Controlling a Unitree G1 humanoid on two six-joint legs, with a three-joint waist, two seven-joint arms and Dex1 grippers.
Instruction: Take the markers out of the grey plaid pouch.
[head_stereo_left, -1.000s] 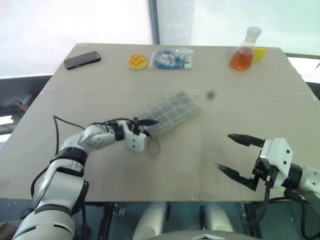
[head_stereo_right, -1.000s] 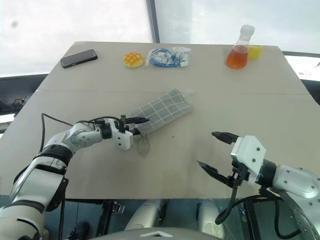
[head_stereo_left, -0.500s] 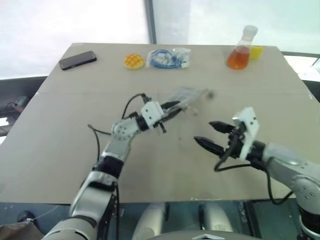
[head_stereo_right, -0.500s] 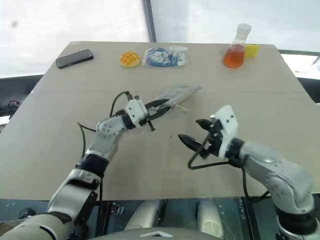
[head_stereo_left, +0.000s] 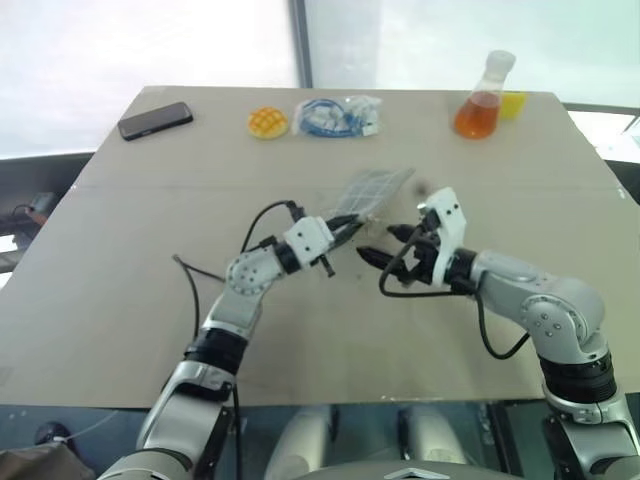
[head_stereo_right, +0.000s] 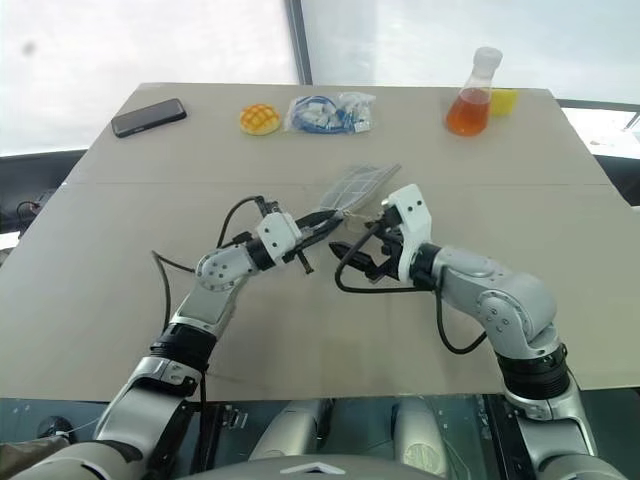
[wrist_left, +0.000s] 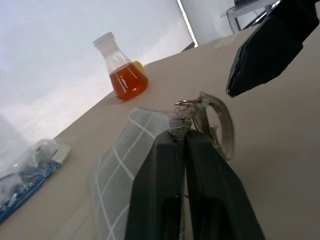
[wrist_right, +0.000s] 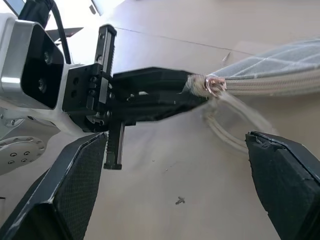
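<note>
My left gripper (head_stereo_left: 350, 222) is shut on one end of the grey plaid pouch (head_stereo_left: 372, 187), holding that end up over the middle of the table. In the left wrist view the fingers (wrist_left: 165, 165) pinch the fabric corner of the pouch (wrist_left: 117, 160) beside a small metal ring and a clear loop strap (wrist_left: 220, 125). Just to the right, my right gripper (head_stereo_left: 385, 245) stands open, with its tips close to that held end and apart from it. The right wrist view has the strap (wrist_right: 230, 120) hanging between the right gripper's spread fingers (wrist_right: 75, 200). The markers are hidden.
Along the far edge of the table (head_stereo_left: 120, 300) lie a black phone (head_stereo_left: 155, 120), a yellow bun-shaped toy (head_stereo_left: 267, 122), a clear bag of blue items (head_stereo_left: 338, 116), a flask of orange liquid (head_stereo_left: 480, 100) and a yellow block (head_stereo_left: 515, 103).
My left gripper has raised the pouch's end off the table and carried it toward the middle. My right gripper has come in from the front right to just beside it, still open.
</note>
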